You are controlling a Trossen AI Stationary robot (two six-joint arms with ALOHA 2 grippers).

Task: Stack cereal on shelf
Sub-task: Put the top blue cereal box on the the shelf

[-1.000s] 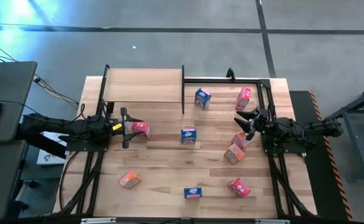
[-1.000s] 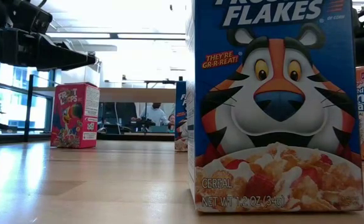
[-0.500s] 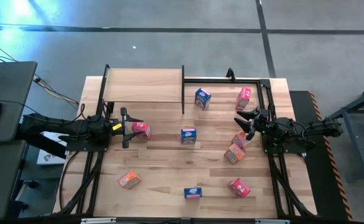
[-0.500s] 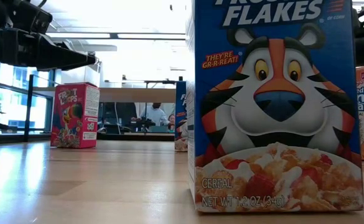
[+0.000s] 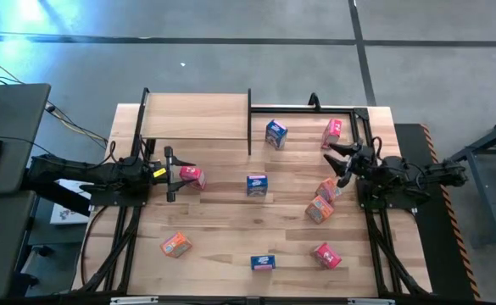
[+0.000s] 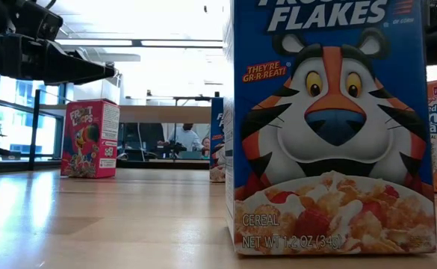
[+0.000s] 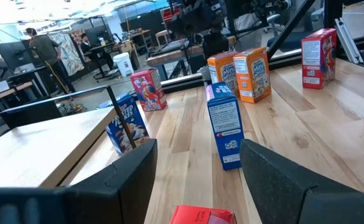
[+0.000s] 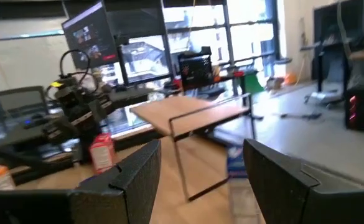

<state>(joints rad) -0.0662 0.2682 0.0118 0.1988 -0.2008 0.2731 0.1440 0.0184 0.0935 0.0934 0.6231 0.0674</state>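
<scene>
Nine small cereal boxes stand on the plank table. My left gripper [image 5: 172,174] is part open and well above the table, its fingers above a pink-red box [image 5: 192,176] without touching it; the box top [image 7: 203,216] shows between them. My right gripper [image 5: 341,161] is part open and hovers just beyond two orange boxes [image 5: 326,190] [image 5: 319,208]. Other boxes: blue [image 5: 275,133], blue [image 5: 257,185], blue [image 5: 263,263], pink-red [image 5: 332,132], pink-red [image 5: 326,255], orange [image 5: 175,246]. The shelf [image 5: 195,116], a light board on black posts, stands at the far left.
The shelf's black frame [image 5: 315,107] runs on along the far edge to the right corner. In the low view the near blue box [image 6: 330,127] fills the foreground. Another blue box stands between the middle blue box and the near edge. People and desks show in the room beyond.
My right gripper has moved toward the table's far edge and a little to the right, rising away from the two orange boxes and staying part open. The left arm and all boxes have kept still.
</scene>
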